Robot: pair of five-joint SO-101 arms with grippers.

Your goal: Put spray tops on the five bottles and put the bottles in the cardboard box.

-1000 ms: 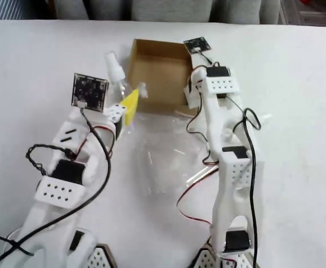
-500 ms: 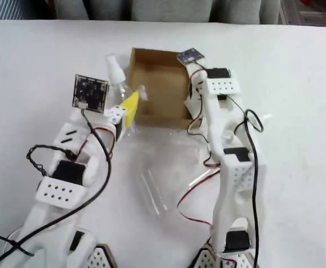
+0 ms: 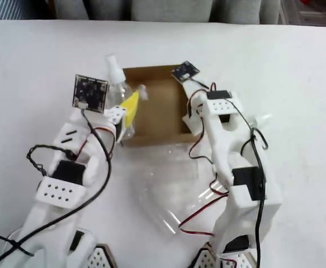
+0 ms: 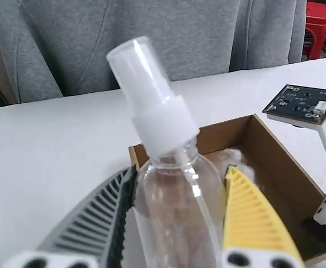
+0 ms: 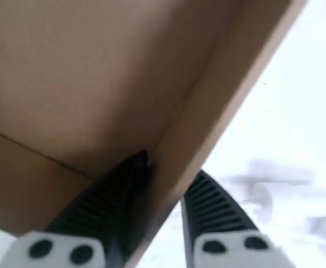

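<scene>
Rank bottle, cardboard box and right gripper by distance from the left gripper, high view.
1. bottle: held in the left gripper's jaws.
2. cardboard box: right beside it, toward the other arm.
3. right gripper: jaws astride the box's far wall.

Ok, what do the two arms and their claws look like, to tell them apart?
The left arm and right arm are both white shells with black servos, dotted panels and black and red cables. The left claw has one grey and one yellow ribbed finger; the right claw has two dark ribbed fingers.

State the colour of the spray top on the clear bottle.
White plastic spray top; left wrist view.
</scene>
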